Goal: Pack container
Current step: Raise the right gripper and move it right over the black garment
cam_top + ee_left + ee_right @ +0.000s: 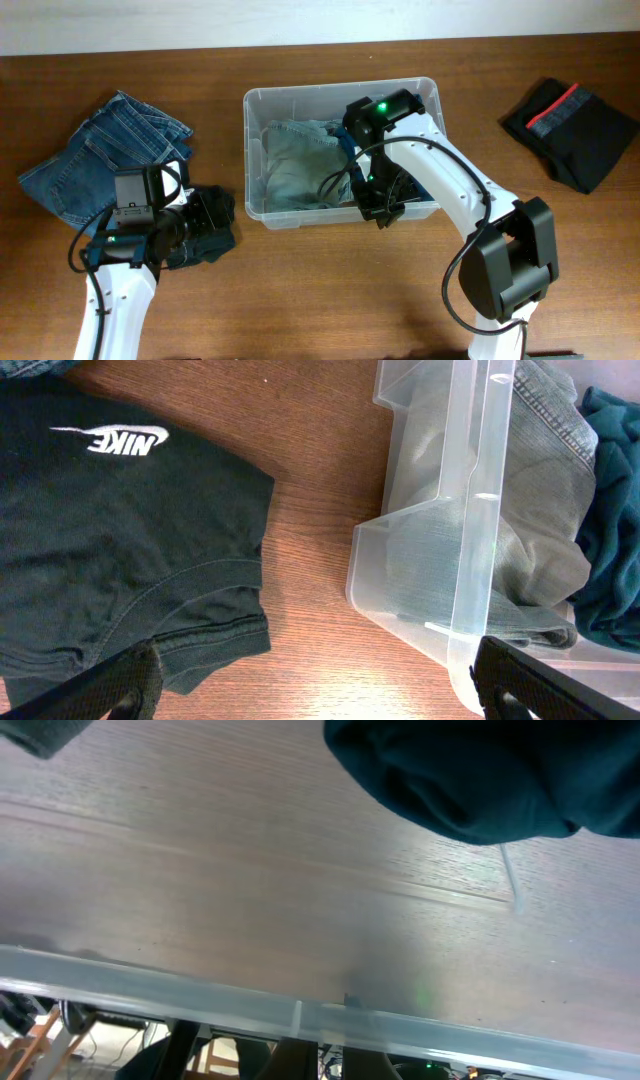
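Clear rectangular plastic container (250, 150) mid-table, holding grey-green denim garment (300, 165) and teal cloth (610, 510). Left gripper (315, 685) spread wide above black Nike T-shirt (110, 550) beside container. I'd pinch thick fold, lift above rim. Right gripper (385, 205) inside container; spread unreadable.

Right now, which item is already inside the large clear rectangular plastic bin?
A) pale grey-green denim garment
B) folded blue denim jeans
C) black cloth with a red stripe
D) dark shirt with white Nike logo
A: overhead, the pale grey-green denim garment lies inside the clear plastic container, while the blue jeans, dark Nike shirt and red-striped black cloth lie outside it.
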`<state>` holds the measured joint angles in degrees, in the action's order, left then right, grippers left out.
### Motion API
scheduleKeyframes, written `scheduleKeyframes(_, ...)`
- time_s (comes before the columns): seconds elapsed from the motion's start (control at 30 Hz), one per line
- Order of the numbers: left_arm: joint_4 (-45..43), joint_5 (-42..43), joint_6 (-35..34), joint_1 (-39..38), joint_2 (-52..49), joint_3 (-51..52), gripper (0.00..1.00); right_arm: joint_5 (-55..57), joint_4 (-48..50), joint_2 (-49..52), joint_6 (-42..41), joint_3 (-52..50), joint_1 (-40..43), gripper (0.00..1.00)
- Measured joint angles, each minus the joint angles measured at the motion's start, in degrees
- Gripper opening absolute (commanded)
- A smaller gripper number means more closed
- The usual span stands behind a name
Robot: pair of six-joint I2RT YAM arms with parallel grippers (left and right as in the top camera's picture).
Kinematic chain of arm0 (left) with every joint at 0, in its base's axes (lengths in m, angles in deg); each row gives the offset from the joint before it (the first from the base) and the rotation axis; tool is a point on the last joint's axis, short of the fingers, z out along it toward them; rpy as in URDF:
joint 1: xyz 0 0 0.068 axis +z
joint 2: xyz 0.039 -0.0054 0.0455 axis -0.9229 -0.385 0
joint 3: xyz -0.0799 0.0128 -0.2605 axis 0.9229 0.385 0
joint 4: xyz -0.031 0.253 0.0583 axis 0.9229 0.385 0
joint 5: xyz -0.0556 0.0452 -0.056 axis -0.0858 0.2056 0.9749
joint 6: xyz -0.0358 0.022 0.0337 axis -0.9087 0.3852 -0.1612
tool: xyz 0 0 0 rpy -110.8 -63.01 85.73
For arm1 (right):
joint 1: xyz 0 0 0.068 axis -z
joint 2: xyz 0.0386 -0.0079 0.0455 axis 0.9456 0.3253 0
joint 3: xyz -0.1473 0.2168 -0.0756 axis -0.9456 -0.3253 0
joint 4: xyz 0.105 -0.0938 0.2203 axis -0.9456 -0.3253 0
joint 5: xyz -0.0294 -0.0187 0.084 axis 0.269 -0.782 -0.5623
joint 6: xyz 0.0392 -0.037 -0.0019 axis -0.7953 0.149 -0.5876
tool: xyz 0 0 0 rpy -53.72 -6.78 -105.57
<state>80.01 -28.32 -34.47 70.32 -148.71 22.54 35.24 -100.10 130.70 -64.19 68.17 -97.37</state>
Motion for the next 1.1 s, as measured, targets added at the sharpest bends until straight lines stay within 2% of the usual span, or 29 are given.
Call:
scheduleKeyframes(0.13, 0.02, 0.00, 0.00, 0.00, 0.00, 0.00, 0.99, -2.64, -2.78, -0.37, 2.40, 3.48, 0.09, 0.04)
scheduleKeyframes(0.27, 0.02, 0.00, 0.00, 0.00, 0.00, 0.00, 0.99, -3.76, -5.31, -3.06, 3.28, 11.37, 1.31, 0.04)
scheduleKeyframes(0.43, 0.04, 0.00, 0.00, 0.00, 0.00, 0.00, 0.99, -3.72, -5.60, -10.80, 3.43, 18.88, 9.46, 0.05)
scheduleKeyframes(0.5, 0.04, 0.00, 0.00, 0.00, 0.00, 0.00, 0.99, -3.67, -5.57, -13.38, 3.41, 20.52, 15.28, 0.14)
scheduleKeyframes(0.57, 0.04, 0.00, 0.00, 0.00, 0.00, 0.00, 0.99, -3.61, -5.29, -14.53, 3.48, 21.35, 21.77, 0.18)
scheduleKeyframes(0.6, 0.02, 0.00, 0.00, 0.00, 0.00, 0.00, 0.99, -3.63, -4.61, -14.60, 3.45, 21.44, 25.22, 0.34)
scheduleKeyframes(0.63, 0.04, 0.00, 0.00, 0.00, 0.00, 0.00, 0.99, -3.61, -3.61, -14.45, 3.48, 21.44, 28.15, 0.45)
scheduleKeyframes(0.67, 0.02, 0.00, 0.00, 0.00, 0.00, 0.00, 0.99, -3.61, -2.29, -14.16, 3.21, 21.38, 31.15, 0.50)
scheduleKeyframes(0.73, 0.04, 0.00, 0.00, 0.00, 0.00, 0.00, 0.99, -3.54, 1.81, -13.29, 2.64, 21.38, 37.33, 0.68)
scheduleKeyframes(0.83, 0.04, 0.00, 0.00, 0.00, 0.00, 0.00, 0.99, -3.50, 7.17, -11.76, 1.51, 21.38, 44.17, 0.88)
scheduleKeyframes(0.93, 0.04, 0.00, 0.00, 0.00, 0.00, 0.00, 0.99, -3.28, 10.34, -10.12, 0.96, 21.38, 48.78, 0.99)
scheduleKeyframes(1.1, 0.04, 0.00, 0.00, 0.00, 0.00, 0.00, 0.99, -0.17, 14.32, -6.75, -1.62, 21.38, 52.96, 0.99)
